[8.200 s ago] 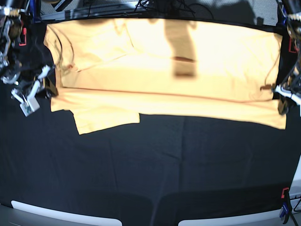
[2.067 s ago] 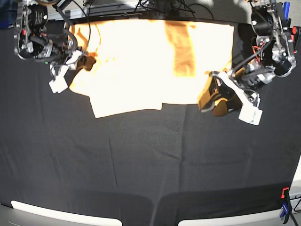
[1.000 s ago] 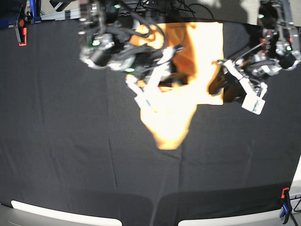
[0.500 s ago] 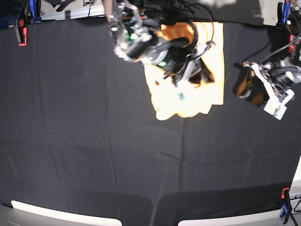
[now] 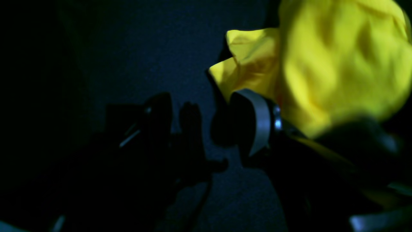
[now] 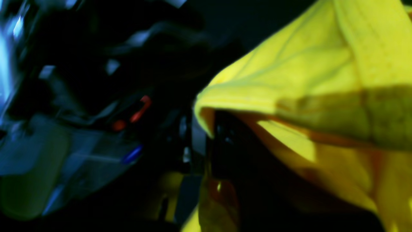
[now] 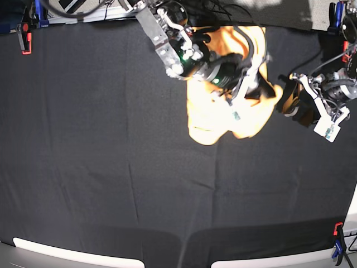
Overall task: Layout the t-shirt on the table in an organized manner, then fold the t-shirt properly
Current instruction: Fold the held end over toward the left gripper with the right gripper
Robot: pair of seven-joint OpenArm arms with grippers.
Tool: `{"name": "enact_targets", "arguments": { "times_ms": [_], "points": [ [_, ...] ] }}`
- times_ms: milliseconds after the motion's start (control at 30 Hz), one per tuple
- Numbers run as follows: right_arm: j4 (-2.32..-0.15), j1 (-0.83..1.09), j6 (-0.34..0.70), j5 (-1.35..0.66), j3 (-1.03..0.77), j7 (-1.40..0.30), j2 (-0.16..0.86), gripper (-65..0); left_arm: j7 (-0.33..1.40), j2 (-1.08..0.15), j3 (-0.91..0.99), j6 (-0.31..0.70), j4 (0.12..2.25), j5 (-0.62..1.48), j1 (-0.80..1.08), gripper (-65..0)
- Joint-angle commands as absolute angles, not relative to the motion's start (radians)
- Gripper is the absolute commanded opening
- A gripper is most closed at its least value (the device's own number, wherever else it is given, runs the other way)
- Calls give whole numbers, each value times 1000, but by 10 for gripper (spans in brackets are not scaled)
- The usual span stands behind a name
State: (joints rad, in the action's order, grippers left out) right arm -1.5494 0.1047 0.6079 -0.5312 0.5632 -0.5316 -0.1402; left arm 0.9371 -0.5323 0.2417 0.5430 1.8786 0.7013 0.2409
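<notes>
The light orange-yellow t-shirt (image 7: 215, 114) lies bunched and doubled over on the black table (image 7: 111, 167), at the far middle-right. My right gripper (image 7: 251, 89) reaches across from the left and is shut on a fold of the shirt, holding it raised above the rest. The right wrist view shows yellow cloth (image 6: 305, 80) draped over a dark finger. My left gripper (image 7: 295, 106) hovers just right of the shirt, open and empty, with brown pads. In the dark left wrist view the shirt (image 5: 338, 64) fills the upper right.
A red clamp (image 7: 24, 30) and a blue clamp (image 7: 38, 11) sit at the far left edge. Another red clamp (image 7: 337, 229) is at the near right. Cables run along the far edge. Black cloth stretches across the left and front.
My right arm has carried the held fold further right, and the shirt heap has shifted right, closer to my left gripper. The left gripper has moved less.
</notes>
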Motion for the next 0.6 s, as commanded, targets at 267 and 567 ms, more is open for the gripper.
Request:
{"name": "enact_targets", "arguments": {
  "times_ms": [267, 567],
  "points": [
    [-1570, 84, 698, -745, 581, -440, -157, -412, 894, -549, 249, 497, 1898, 675, 233, -345],
    [-1678, 68, 698, -785, 574, -617, -157, -413, 748, -549, 355, 394, 1898, 550, 229, -345]
  ]
}}
